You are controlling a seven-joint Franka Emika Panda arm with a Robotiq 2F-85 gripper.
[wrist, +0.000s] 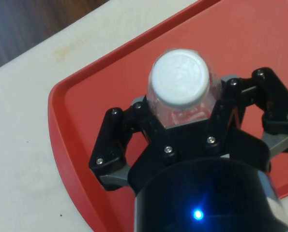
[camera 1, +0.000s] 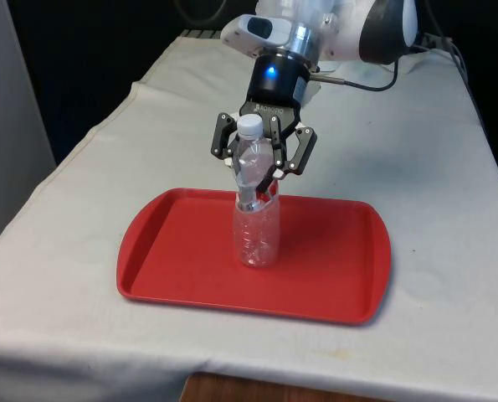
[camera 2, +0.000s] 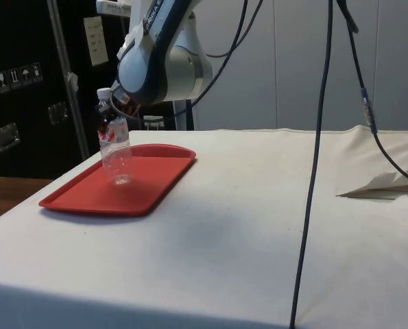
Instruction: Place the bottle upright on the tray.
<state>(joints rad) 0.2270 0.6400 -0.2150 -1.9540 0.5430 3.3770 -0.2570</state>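
One bottle (camera 1: 256,219) stands upright on the red tray (camera 1: 165,251), the gripper (camera 1: 258,189) pinching its upper body. Placement appears complete; next, release and retract vertically.

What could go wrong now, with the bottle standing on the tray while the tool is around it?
1. The bottle is thin, crumpled and looks empty, so it may tip when the tool lets go.
2. The tool grips its upper part below the white cap; lifting away could snag and drag it.
3. A fall might roll it off the red tray.
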